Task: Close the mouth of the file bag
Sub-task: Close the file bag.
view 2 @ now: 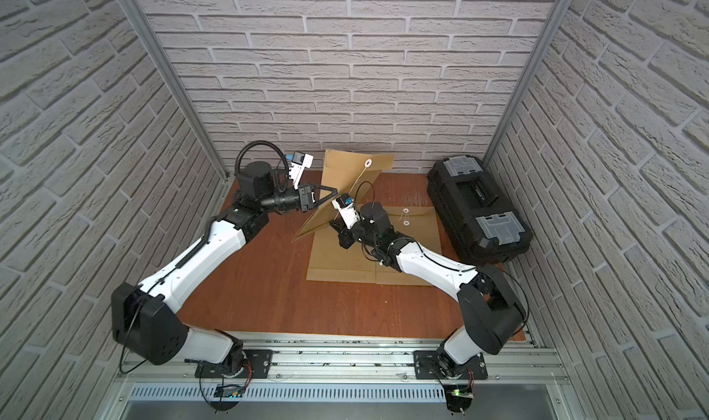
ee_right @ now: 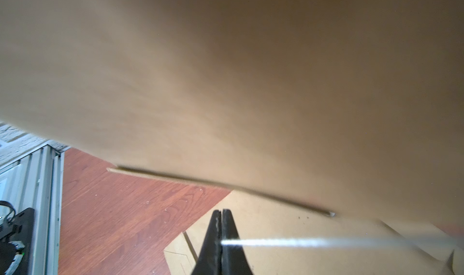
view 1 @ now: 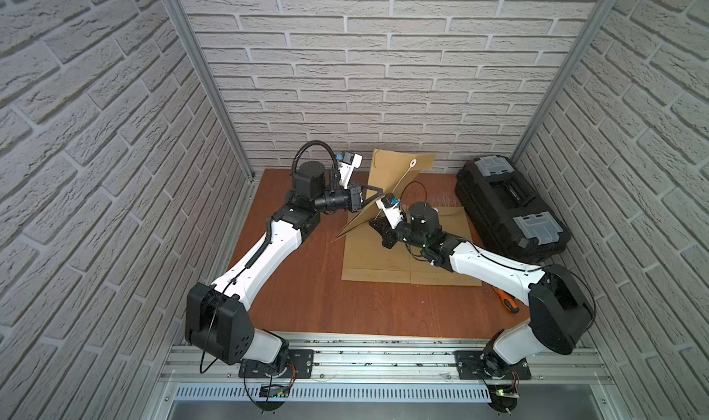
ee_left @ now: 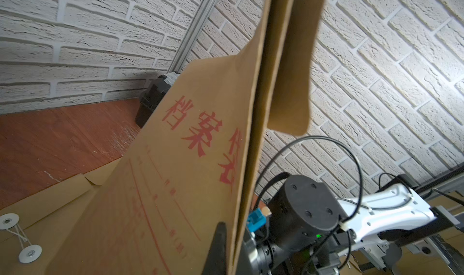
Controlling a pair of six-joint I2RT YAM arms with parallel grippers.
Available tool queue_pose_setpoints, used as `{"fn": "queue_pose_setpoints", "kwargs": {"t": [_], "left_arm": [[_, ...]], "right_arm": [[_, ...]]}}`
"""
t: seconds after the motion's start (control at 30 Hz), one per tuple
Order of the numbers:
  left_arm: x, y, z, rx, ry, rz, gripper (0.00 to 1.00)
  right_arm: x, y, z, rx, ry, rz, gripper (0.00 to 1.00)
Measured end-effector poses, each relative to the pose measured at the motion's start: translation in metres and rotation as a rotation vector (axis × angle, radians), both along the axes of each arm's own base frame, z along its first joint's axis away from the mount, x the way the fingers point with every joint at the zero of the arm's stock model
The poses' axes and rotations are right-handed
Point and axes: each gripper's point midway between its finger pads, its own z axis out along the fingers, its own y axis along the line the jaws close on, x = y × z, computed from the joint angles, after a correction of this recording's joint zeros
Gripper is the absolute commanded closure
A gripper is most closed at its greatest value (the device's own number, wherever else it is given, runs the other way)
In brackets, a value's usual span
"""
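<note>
The file bag hangs tilted over the table, its edge clamped between the left gripper's jaws. Just in front of the bag, the right gripper pinches the bag's white string. Red print on the front reads "档案", and a third character is partly hidden.

Kraft-brown file bag with red printed characters and ruled lines; white string. Red-brown wood-grain counter; black toolbox, grey latches; orange-and-black screwdriver; pale brick-patterned wall.
</note>
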Motion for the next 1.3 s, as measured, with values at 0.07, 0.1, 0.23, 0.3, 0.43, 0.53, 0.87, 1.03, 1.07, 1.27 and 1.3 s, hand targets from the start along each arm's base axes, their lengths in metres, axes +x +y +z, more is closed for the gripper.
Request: {"fn": "queue_pose_setpoints", "kwargs": {"t": [0.07, 0.1, 0.23, 0.3, 0.43, 0.53, 0.87, 1.03, 1.07, 1.27, 1.3], "left_arm": [[-0.003, -0.002, 0.001, -0.002, -0.001, -0.016, 1.0], [-0.004, -0.003, 0.001, -0.003, 0.0, -0.022, 1.0], [-0.007, -0.004, 0.003, -0.007, 0.001, -0.036, 1.0], [-0.007, -0.004, 0.004, -0.009, 0.001, -0.037, 1.0], [-0.005, -0.003, 0.006, -0.018, 0.014, -0.019, 1.0], [-0.002, -0.003, 0.011, -0.049, 0.034, -0.003, 1.0], [0.003, -0.007, 0.017, -0.112, 0.092, -0.01, 1.0], [0.004, -0.006, 0.02, -0.122, 0.092, -0.009, 1.0], [0.004, -0.005, 0.02, -0.124, 0.093, -0.007, 1.0], [0.006, -0.002, 0.025, -0.144, 0.088, -0.004, 1.0], [0.007, -0.001, 0.026, -0.147, 0.087, -0.003, 1.0]], "right_arm": [[0.003, -0.005, -0.003, -0.005, 0.006, -0.012, 0.97], [0.004, -0.007, -0.005, -0.006, 0.009, -0.017, 0.97], [0.006, -0.009, -0.005, -0.006, 0.01, -0.026, 0.97], [0.007, -0.01, -0.004, -0.002, 0.006, -0.032, 0.97], [0.005, -0.013, -0.006, 0.014, 0.016, -0.045, 0.97], [0.002, -0.015, -0.003, 0.025, 0.012, -0.061, 0.97], [0.007, -0.021, 0.005, 0.049, -0.02, -0.094, 0.97], [0.015, -0.035, 0.005, 0.062, -0.008, -0.096, 0.97], [0.016, -0.037, 0.005, 0.066, -0.004, -0.092, 0.97], [0.022, -0.053, 0.007, 0.124, 0.045, -0.069, 0.98], [0.023, -0.056, 0.008, 0.137, 0.056, -0.067, 0.97]]}}
